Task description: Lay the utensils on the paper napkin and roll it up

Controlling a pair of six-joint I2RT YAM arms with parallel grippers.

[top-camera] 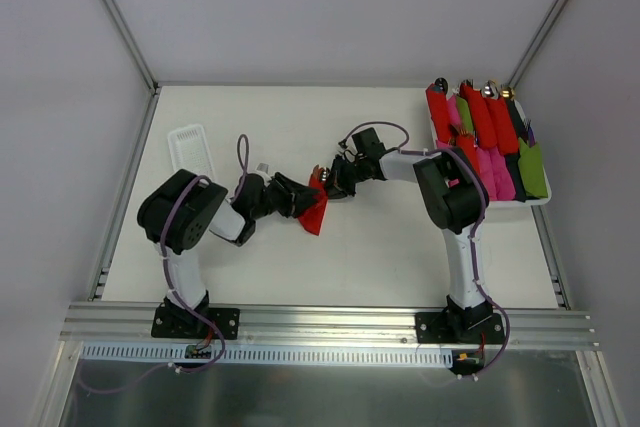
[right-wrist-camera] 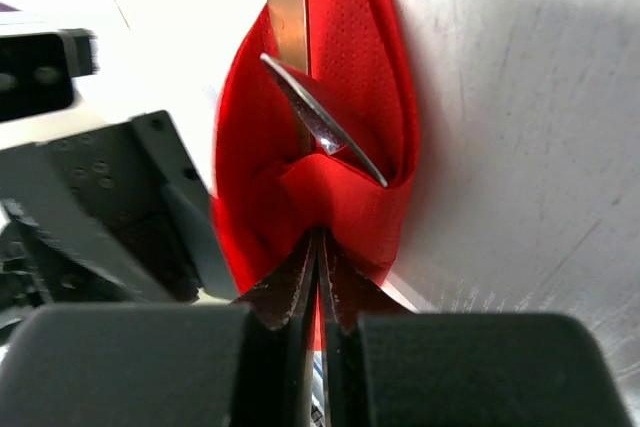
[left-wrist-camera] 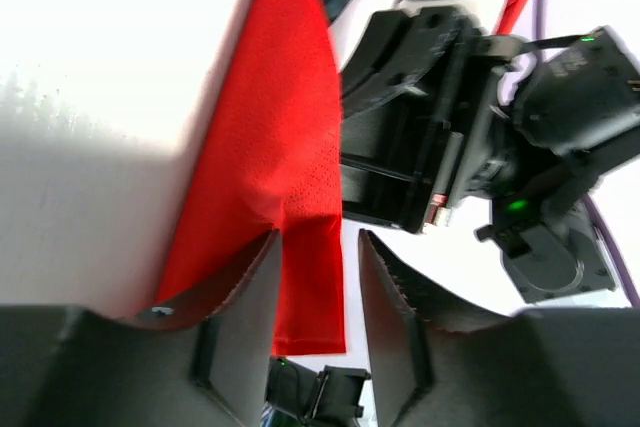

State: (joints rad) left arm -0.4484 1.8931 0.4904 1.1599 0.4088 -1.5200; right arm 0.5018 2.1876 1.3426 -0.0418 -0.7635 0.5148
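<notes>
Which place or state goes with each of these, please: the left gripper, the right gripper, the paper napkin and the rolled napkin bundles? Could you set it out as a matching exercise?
Things:
1. left gripper
2. right gripper
3. paper napkin
4. rolled napkin bundles

Places or states:
A. lying in the white tray at the far right
B. shut, pinching the red paper
C. folded around the utensils
D. open, one finger on each side of the napkin's end

Pairs: 1-D, 2-B, 3-C, 4-A
</notes>
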